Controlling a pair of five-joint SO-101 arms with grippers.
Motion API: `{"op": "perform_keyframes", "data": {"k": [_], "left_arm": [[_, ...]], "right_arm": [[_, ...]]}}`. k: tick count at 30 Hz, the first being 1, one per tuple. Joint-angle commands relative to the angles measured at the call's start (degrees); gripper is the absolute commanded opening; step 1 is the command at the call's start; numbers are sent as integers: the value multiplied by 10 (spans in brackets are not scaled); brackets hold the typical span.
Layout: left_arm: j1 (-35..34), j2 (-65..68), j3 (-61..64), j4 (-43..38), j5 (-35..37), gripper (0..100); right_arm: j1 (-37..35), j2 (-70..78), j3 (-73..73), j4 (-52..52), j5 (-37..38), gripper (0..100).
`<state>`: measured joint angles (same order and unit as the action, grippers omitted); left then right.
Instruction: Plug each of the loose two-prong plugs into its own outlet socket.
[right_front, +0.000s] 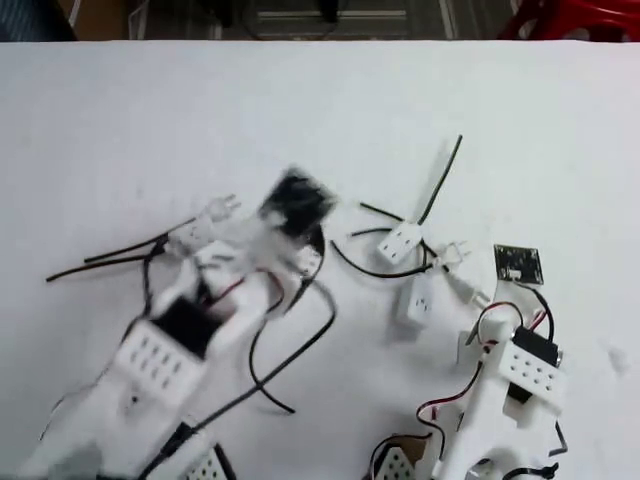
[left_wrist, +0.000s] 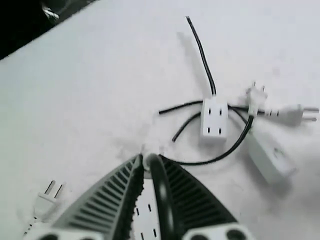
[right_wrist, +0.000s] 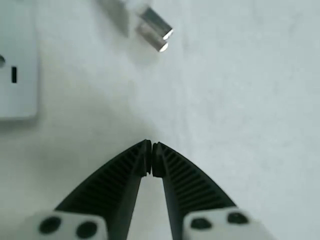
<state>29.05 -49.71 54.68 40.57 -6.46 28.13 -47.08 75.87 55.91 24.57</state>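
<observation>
- Two-prong plug (right_front: 455, 252) lies loose and unplugged on the white surface (right_front: 300, 110). It is just beside two outlet sockets (first socket (right_front: 400, 240), second socket (right_front: 420, 297)) among tangled black cords.
- Second plug (right_front: 215, 212) lies well apart from that cluster, beside the left arm, with its prongs bare.
- Left hand (left_wrist: 143, 161): fingers drawn together on a black cable (left_wrist: 159, 187) that runs up between them. A third socket (left_wrist: 145, 220) shows beneath, slots facing up.
- Right hand (right_wrist: 151, 157): closed, tips touching, nothing held, low over the bare surface.
- Metal prongs (right_wrist: 156, 31) of a plug lie ahead of the right hand's tips (body of the plug mostly out of frame). A socket face (right_wrist: 17, 65) sits off to one side, apart from the prongs.
- Small circuit board (right_front: 518, 263) is mounted on the right arm.
</observation>
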Motion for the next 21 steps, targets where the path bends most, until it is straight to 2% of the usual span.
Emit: {"op": "perform_keyframes", "data": {"k": [1, 3, 7, 9, 13, 17, 21], "left_arm": [[0, -178, 107, -68, 40, 23], [-4, -232, 128, -17, 40, 23], [-1, -273, 86, 200, -4, 23], [-5, -262, 62, 265, -19, 23], [-27, -214, 40, 321, -91, 23], [-81, -134, 29, 345, -144, 23], [-160, -45, 70, 333, -269, 24]], "right_arm": [[-3, -9, -3, -6, 6, 24], [-3, -8, -3, -6, 6, 24], [-3, -6, -3, -6, 6, 24], [-3, -6, -3, -6, 6, 24], [-3, -6, -3, -6, 6, 24], [-3, -6, -3, -6, 6, 24], [-3, -6, -1, -6, 6, 24]]}}
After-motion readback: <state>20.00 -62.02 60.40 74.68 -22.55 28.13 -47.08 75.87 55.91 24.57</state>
